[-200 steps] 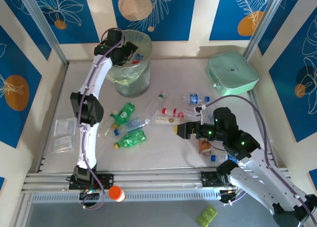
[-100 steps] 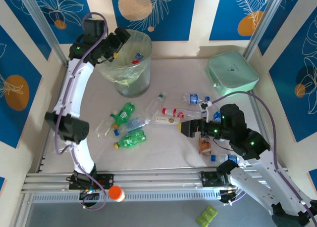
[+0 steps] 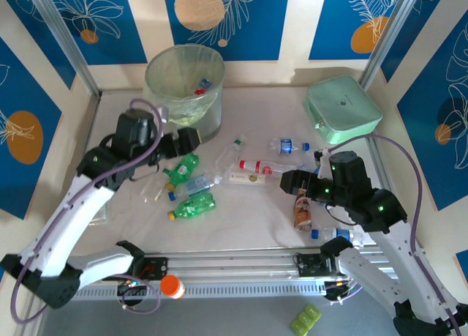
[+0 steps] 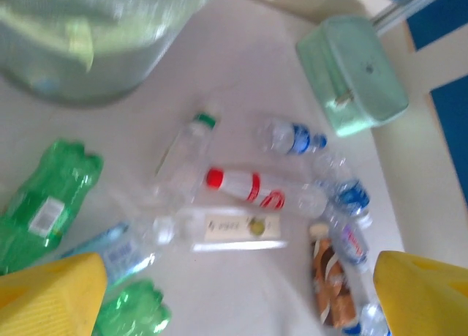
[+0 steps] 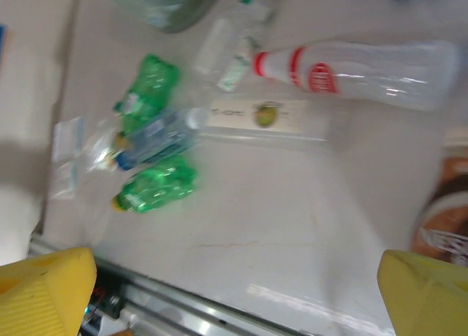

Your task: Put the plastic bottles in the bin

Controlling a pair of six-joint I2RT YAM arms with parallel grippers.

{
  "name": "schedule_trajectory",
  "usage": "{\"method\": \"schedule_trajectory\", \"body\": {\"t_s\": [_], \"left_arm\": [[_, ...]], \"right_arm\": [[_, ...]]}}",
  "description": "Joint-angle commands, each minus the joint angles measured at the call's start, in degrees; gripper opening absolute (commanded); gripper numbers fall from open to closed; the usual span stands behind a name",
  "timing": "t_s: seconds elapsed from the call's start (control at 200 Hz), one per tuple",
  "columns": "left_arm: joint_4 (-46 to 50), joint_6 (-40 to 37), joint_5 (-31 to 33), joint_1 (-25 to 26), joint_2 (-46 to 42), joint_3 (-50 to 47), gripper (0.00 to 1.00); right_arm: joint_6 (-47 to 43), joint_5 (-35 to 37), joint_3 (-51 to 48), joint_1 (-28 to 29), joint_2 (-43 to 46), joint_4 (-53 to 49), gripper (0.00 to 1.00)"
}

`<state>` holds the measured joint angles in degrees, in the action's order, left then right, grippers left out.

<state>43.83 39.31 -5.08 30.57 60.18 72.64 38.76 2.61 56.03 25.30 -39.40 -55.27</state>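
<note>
At eleven o'clock, the bin point(image 3: 205, 120) holds a few; most plastic bottles point(image 3: 259, 166) lie across the tabletop point(image 3: 241, 219). Left end effector point(image 3: 191, 140), right end effector point(image 3: 287, 181): apart, empty.

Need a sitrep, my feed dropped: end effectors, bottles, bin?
Left end effector, right end effector open, empty. Small plastic bottles strewn on pale table, some inside tall translucent green-lined bin. Nothing blocking.

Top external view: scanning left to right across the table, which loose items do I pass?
Near green bottle → red-capped clear bottle → brown-labelled bottle → mint-green case. Other items overlap these sideways, so they are left out.
</note>
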Motion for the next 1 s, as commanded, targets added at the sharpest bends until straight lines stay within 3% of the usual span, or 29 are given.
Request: {"method": "schedule_trajectory", "body": {"t_s": [0.0, 0.115, 0.26, 0.415, 0.555, 0.76, 0.995], "left_arm": [[-3.0, -0.5, -4.3, 0.1, -3.2, -7.5, 0.94], [-6.6, -2.1, -4.7, 0.1, -7.8, -15.4, 0.94], [-8.1, -5.7, -5.9, 0.1, -8.7, -18.4, 0.95], [-8.8, -7.6, -6.9, 0.1, -7.9, -18.3, 0.95], [-11.2, -8.8, -10.8, 0.1, -8.8, -19.4, 0.95], [-14.4, -6.4, -12.6, 0.0, -9.4, -22.5, 0.96], [-16.9, -5.0, -16.1, -0.4, -8.3, -23.5, 0.96]], "right_arm": [[4.0, 8.4, 0.8, -0.7, 2.3, -7.7, 0.99], [5.9, 9.6, -2.9, -1.4, 5.0, -7.7, 0.99], [5.2, 7.7, -3.8, -1.9, -6.2, -10.1, 0.99], [8.2, 13.3, -3.2, -1.3, -17.1, -12.0, 0.99], [11.0, 14.8, -6.5, 0.5, -20.9, -7.0, 0.99], [12.8, 11.2, -14.5, -0.3, -26.7, 3.3, 0.98], [11.1, 10.3, -16.0, -0.1, -31.2, 7.1, 0.84]]}}
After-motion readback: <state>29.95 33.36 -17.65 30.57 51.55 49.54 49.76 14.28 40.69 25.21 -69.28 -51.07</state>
